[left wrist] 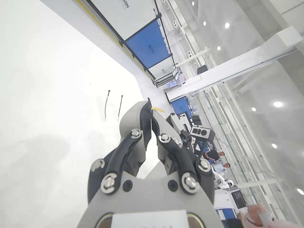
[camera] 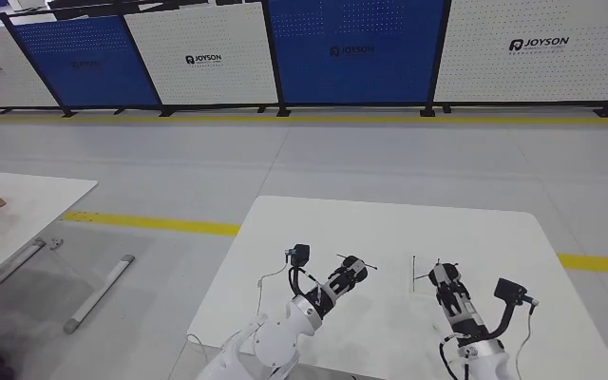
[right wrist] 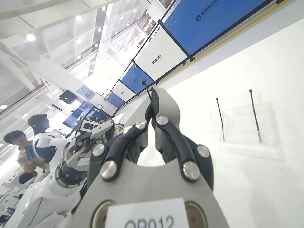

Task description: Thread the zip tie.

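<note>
My left gripper (camera: 356, 269) (left wrist: 150, 106) hovers over the white table (camera: 380, 228) with its jaws pressed together. In the top view a thin black zip tie (camera: 369, 266) crosses its tips. My right gripper (camera: 439, 273) (right wrist: 152, 93) stands a short way to the side, shut on a second black zip tie (right wrist: 145, 85) whose square head pokes out past the fingertips. Two more zip ties (left wrist: 106, 103) (left wrist: 120, 107) lie side by side on the table between the arms; the right wrist view also shows this pair (right wrist: 220, 117) (right wrist: 255, 117).
The loose ties rest on what looks like a clear flat tray (right wrist: 273, 129). The table's far edge (camera: 399, 199) lies well beyond both grippers. Another white table (camera: 38, 199) stands off to the left, across the floor.
</note>
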Tool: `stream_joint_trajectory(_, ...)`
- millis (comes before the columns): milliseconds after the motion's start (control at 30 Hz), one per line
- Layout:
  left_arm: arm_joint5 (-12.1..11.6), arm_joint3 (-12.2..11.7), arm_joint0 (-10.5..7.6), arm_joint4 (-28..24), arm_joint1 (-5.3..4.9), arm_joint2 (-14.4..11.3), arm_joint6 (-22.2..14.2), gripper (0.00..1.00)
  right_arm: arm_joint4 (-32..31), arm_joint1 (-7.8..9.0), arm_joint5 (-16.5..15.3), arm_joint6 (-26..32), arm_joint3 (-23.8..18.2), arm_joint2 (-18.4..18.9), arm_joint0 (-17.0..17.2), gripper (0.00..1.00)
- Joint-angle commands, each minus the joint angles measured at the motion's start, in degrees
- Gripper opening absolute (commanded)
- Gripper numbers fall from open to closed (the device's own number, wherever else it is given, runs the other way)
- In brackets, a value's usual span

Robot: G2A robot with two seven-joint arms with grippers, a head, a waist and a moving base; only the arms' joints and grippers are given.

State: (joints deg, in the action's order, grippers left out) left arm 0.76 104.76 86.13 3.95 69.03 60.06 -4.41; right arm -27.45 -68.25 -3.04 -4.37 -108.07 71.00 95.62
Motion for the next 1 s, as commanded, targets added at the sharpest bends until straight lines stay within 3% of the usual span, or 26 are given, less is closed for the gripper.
stream_joint_trajectory(0,0.0,0.0,0.0,0.0,0.0,0.0,0.0,0.0,-2.05,-0.45,2.42,-1.78,-0.29,-2.32,-0.6,0.0)
stream_joint_trajectory(367,0.0,0.0,0.0,0.0,0.0,0.0,0.0,0.0,-2.63,-0.58,3.12,-2.23,-0.28,-2.89,-0.88,0.0)
stream_joint_trajectory(467,0.02,-1.18,-0.76,1.07,0.13,-0.22,1.01,0.0,-2.63,-0.58,3.12,-2.23,-0.28,-2.89,-0.88,0.0)
stream_joint_trajectory(567,0.4,-3.25,-2.15,5.57,0.39,-1.06,4.28,0.0,-2.63,-0.58,3.12,-2.23,-0.28,-2.89,-0.88,0.0)
stream_joint_trajectory(967,0.26,-3.71,-2.84,5.43,0.53,-1.52,3.27,0.0,-2.63,-0.58,3.12,-2.23,-0.28,-2.89,-0.88,0.0)
